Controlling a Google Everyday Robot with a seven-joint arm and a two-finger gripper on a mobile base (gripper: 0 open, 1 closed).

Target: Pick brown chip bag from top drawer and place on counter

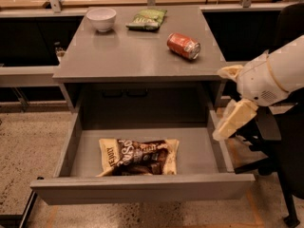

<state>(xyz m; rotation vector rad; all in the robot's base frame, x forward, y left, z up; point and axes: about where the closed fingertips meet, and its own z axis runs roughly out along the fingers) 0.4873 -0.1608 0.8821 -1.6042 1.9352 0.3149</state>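
The brown chip bag (138, 156) lies flat in the open top drawer (142, 188), left of its middle, cream ends and white lettering showing. The grey counter (137, 56) sits right above the drawer. My gripper (219, 103) hangs at the right, just outside the drawer's right wall and below the counter's front right corner. It is open and empty, with one cream finger (230, 71) up by the counter edge and the other (235, 120) pointing down at the drawer wall. The bag is well to its left and lower.
On the counter stand a white bowl (101, 18) at the back left, a green snack bag (147, 19) at the back middle and a red soda can (183, 45) lying on its side at the right. A black chair (285, 151) is at the right, behind my arm.
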